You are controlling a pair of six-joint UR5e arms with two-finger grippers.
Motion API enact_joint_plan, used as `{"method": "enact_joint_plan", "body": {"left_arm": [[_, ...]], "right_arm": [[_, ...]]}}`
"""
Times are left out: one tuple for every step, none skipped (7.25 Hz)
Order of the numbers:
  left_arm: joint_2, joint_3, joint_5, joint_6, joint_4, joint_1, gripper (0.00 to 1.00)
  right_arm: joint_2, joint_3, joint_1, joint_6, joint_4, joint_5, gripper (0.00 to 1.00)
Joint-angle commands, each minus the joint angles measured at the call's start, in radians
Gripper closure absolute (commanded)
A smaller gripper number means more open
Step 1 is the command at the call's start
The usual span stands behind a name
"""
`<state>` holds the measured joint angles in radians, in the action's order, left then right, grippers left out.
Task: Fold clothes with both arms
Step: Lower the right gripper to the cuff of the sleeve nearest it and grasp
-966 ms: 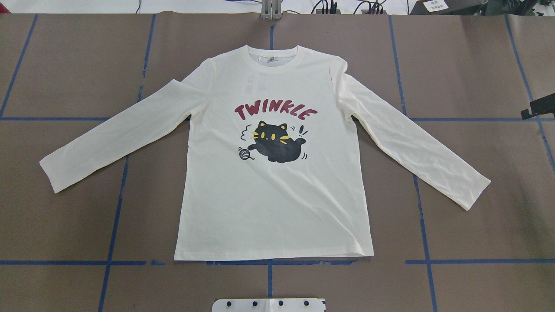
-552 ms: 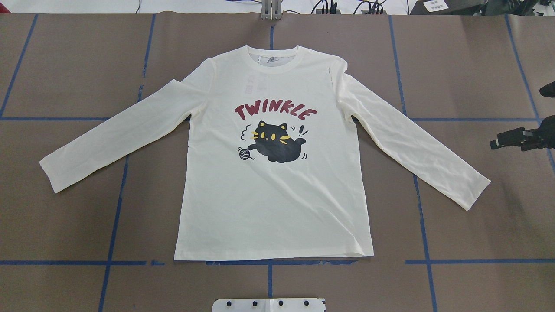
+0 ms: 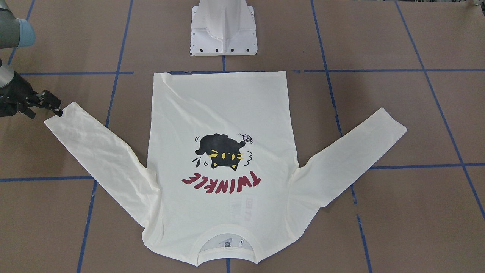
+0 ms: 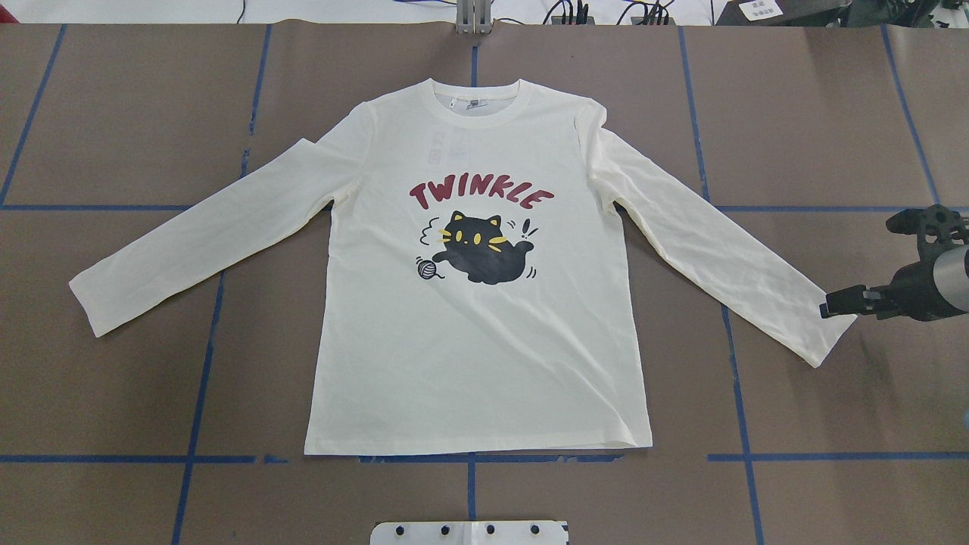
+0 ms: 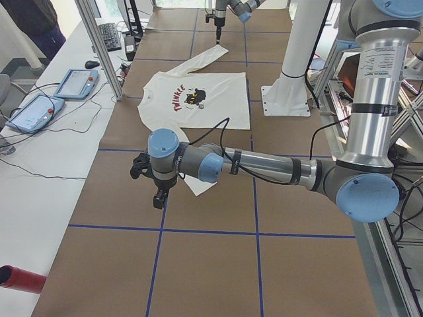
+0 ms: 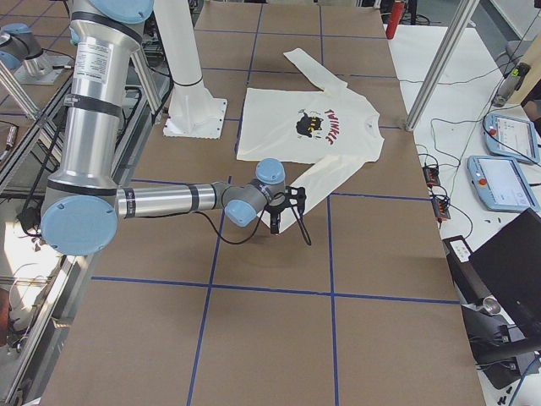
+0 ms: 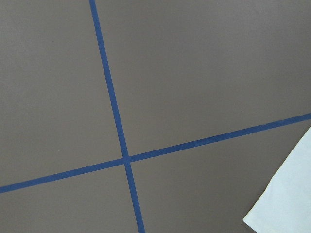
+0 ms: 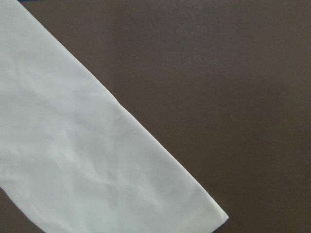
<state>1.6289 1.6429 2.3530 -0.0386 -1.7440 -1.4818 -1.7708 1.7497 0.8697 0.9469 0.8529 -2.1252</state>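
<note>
The cream long-sleeved T-shirt (image 4: 484,363) lies flat and print side up on the brown table, both sleeves spread out; it also shows in the front view (image 3: 227,110). My right gripper (image 4: 827,309) points down at the cuff edge of the sleeve on my right (image 4: 810,333), its fingers wide apart and holding nothing; the front view shows it too (image 3: 57,108). The right wrist view shows only that cuff (image 8: 73,145). My left gripper (image 5: 158,198) shows only in the exterior left view, hovering beside the other cuff (image 5: 198,187); I cannot tell whether it is open or shut.
The white pedestal base (image 3: 223,30) stands behind the shirt's hem. Blue tape lines (image 4: 200,378) grid the table. Teach pendants (image 5: 76,82) and cables lie on the white side table. Aluminium frame posts (image 5: 99,46) stand at the table's far edge.
My right gripper has come in from the table's right edge, moving inward and toward the robot, to the right sleeve cuff. The shirt has not moved.
</note>
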Motion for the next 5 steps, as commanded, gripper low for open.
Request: {"method": "enact_joint_plan", "body": {"left_arm": [[0.000,0.000,0.000,0.000,0.000,0.000,0.00],[0.000,0.000,0.000,0.002,0.000,0.000,0.00],[0.000,0.000,0.000,0.002,0.000,0.000,0.00],[0.000,0.000,0.000,0.002,0.000,0.000,0.00],[0.000,0.000,0.000,0.002,0.000,0.000,0.00]], "right_arm": [[-0.001,-0.001,-0.049,0.004,0.008,0.028,0.00],[0.001,-0.003,-0.060,0.004,0.008,0.028,0.00],[0.001,-0.003,-0.066,0.004,0.014,0.030,0.00],[0.002,-0.003,-0.074,0.004,0.041,0.036,0.00],[0.002,-0.004,-0.077,0.004,0.046,0.037,0.00]]}}
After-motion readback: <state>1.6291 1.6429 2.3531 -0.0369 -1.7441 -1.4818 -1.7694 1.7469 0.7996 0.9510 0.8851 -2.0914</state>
